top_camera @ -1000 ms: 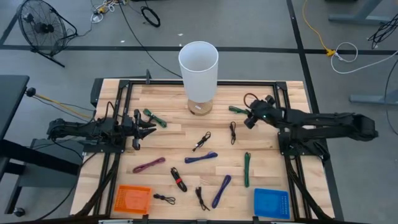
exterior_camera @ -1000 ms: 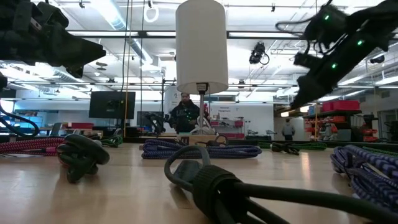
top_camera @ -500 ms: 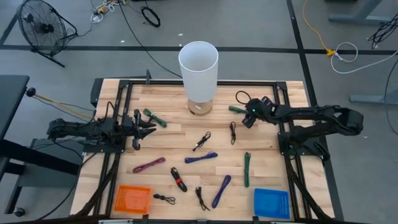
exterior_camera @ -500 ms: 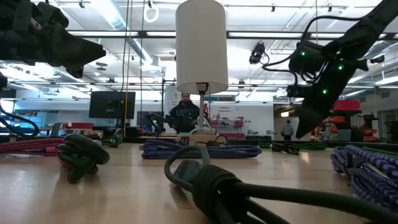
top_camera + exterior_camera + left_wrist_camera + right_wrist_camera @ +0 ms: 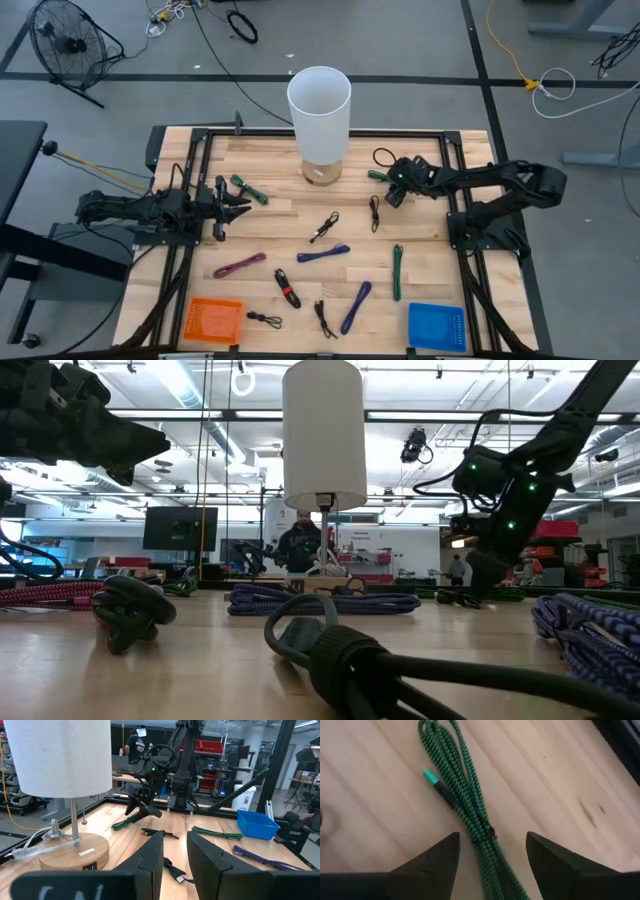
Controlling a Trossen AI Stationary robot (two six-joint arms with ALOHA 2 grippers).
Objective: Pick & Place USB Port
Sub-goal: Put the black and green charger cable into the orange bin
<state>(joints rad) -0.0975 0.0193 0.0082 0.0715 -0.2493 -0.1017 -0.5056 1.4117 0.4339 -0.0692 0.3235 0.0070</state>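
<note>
The right gripper (image 5: 393,190) hangs low over the far right part of the worktop (image 5: 280,225), its fingers (image 5: 436,861) spread wide with nothing between them. Straight below them lies a green braided cable (image 5: 465,815) — a folded bundle with a bright teal plug tip, flat on the pale wood and not yet touched. In the overhead view that bundle (image 5: 380,176) sits just beside the gripper, right of the lamp (image 5: 319,110).

By my reckoning the job has barely begun: no cable is lifted, and the orange bin (image 5: 211,322) and blue bin (image 5: 437,326) at the near edge look empty. The grasp, lift and carry all remain.

The left gripper (image 5: 235,207) waits over the left side, fingers a little apart, holding nothing.

Other coiled cables — purple, black, green — are scattered across the planked, matt wood. The lamp has a white cylindrical shade on a round wooden base; the bins look like ribbed plastic.
</note>
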